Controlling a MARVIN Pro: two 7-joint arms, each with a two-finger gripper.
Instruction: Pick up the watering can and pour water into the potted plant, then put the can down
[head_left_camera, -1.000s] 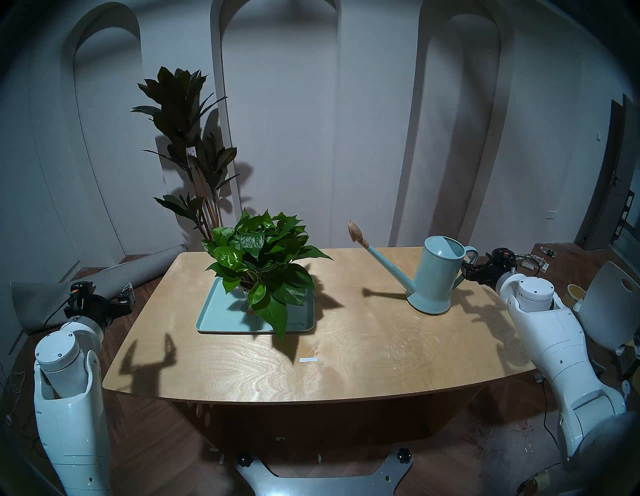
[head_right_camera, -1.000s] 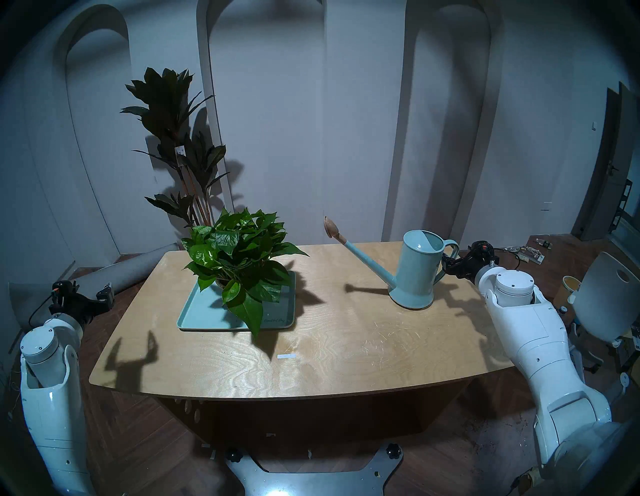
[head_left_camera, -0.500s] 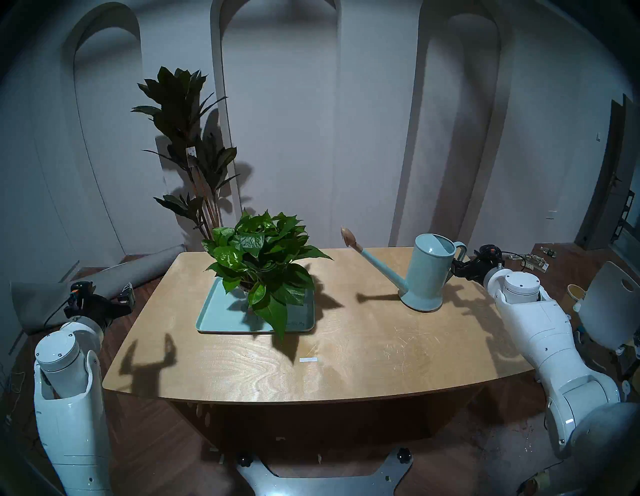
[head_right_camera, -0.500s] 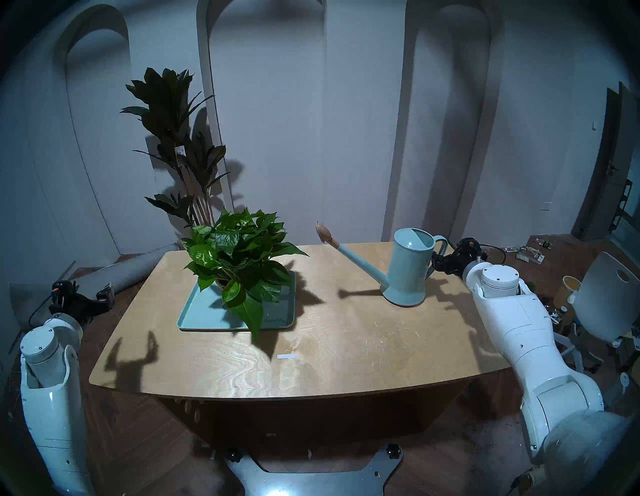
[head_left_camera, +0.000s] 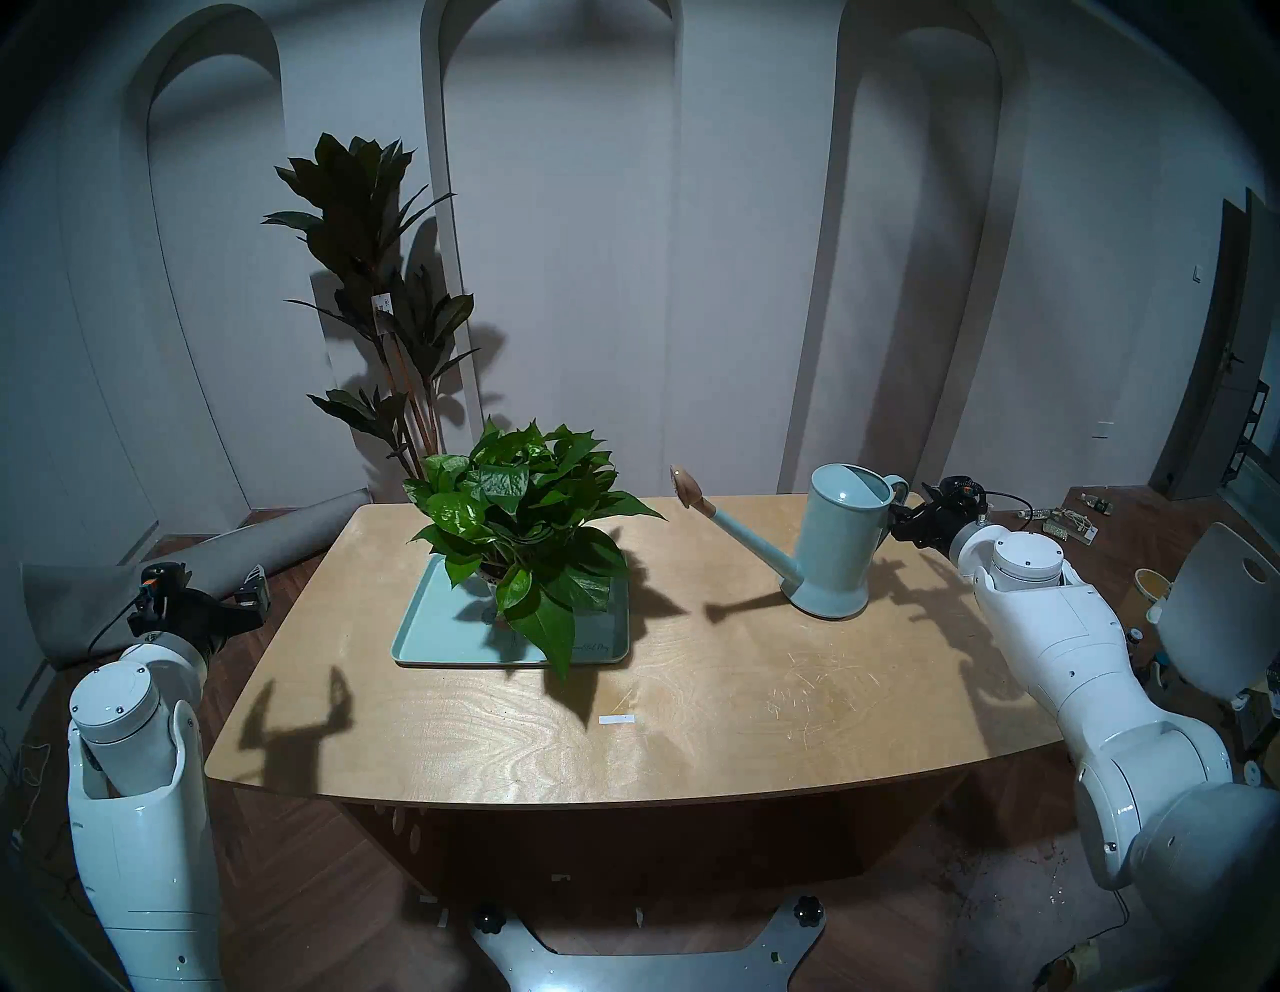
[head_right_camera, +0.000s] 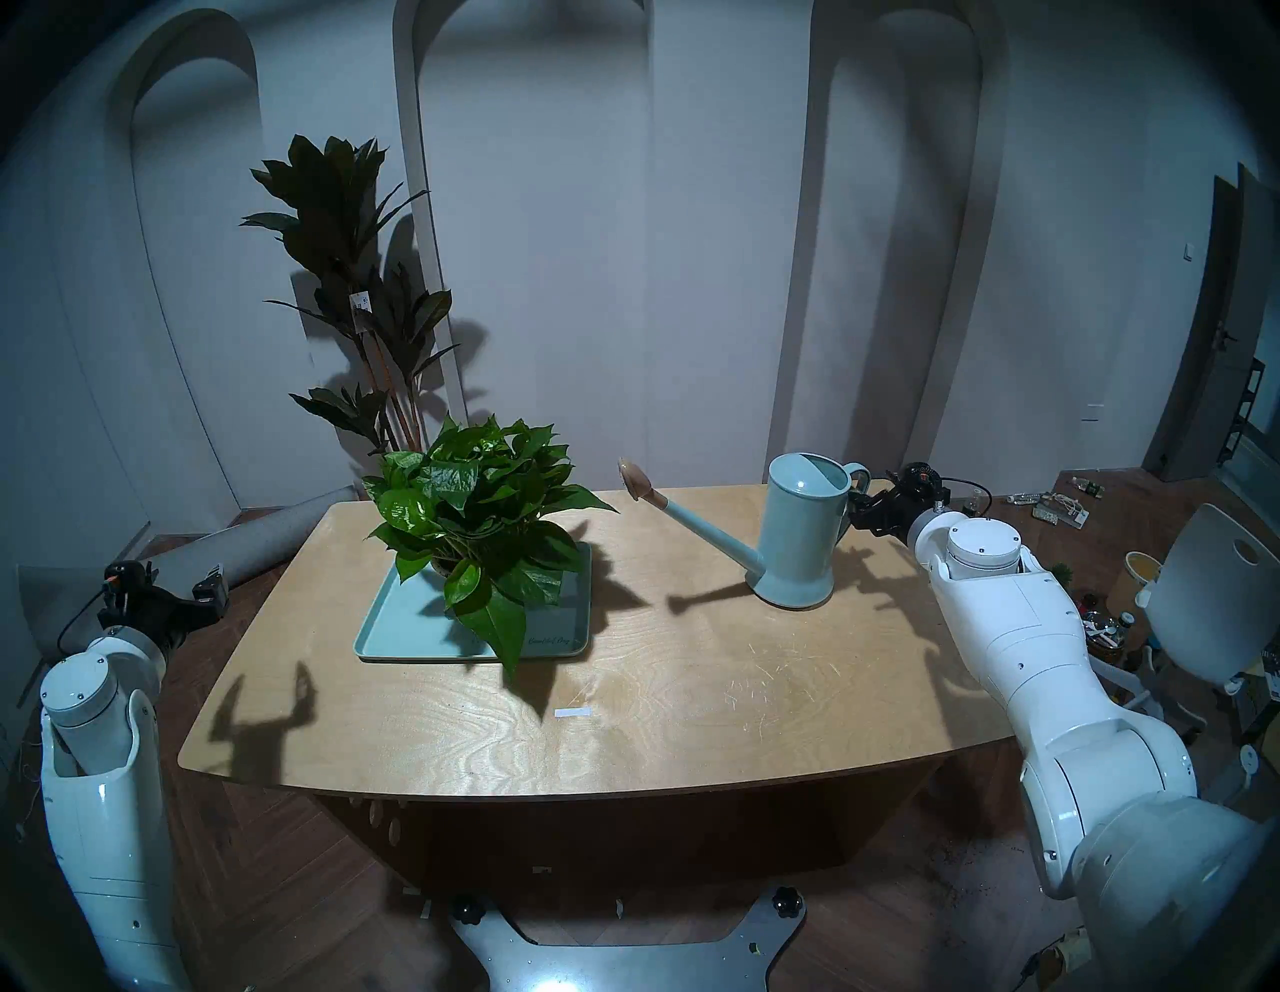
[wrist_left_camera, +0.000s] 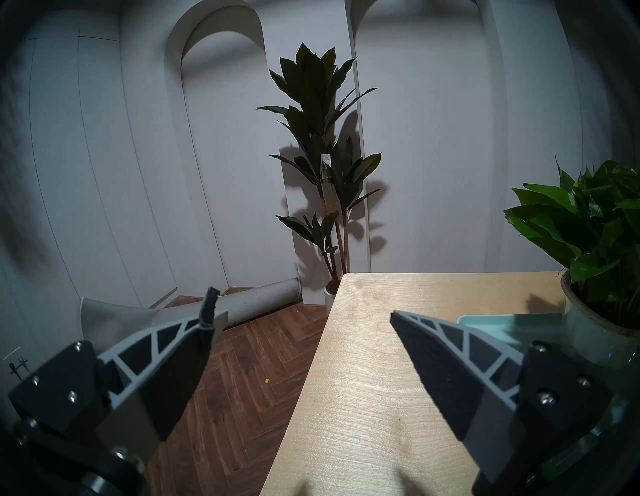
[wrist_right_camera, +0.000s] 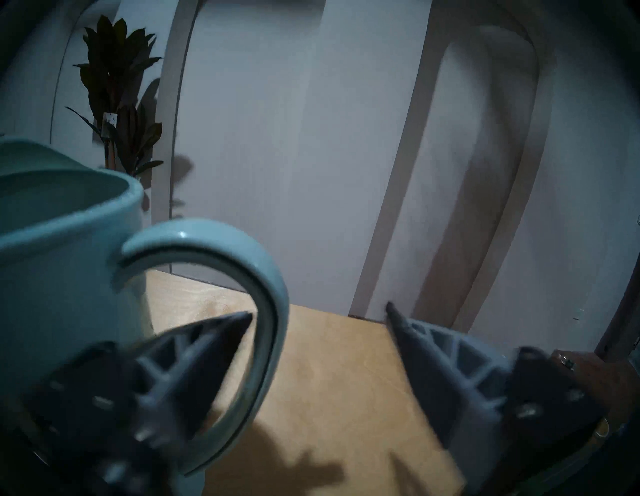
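Observation:
The pale blue-green watering can (head_left_camera: 838, 547) stands on the table at the far right, also in the head right view (head_right_camera: 803, 533). Its spout and tan rose head (head_left_camera: 688, 485) point left at the potted plant (head_left_camera: 519, 512). My right gripper (head_left_camera: 900, 523) is open at the can's loop handle (wrist_right_camera: 270, 294). In the right wrist view (wrist_right_camera: 318, 310) one fingertip sits inside the loop and the other is well clear to the right. The bright green plant stands on a pale tray (head_left_camera: 429, 637). My left gripper (head_left_camera: 246, 592) is open and empty off the table's left edge (wrist_left_camera: 301, 303).
A tall dark-leaved plant (head_left_camera: 374, 277) stands behind the table's far left corner. A rolled grey mat (head_left_camera: 208, 554) lies on the floor at the left. A white chair (head_left_camera: 1219, 609) stands to the right. A white tape strip (head_left_camera: 616, 720) lies on the wooden table (head_left_camera: 692, 693).
The watering can and my right gripper have moved together to the left, towards the potted plant, and the spout's rose head sits lower. The left arm has not moved.

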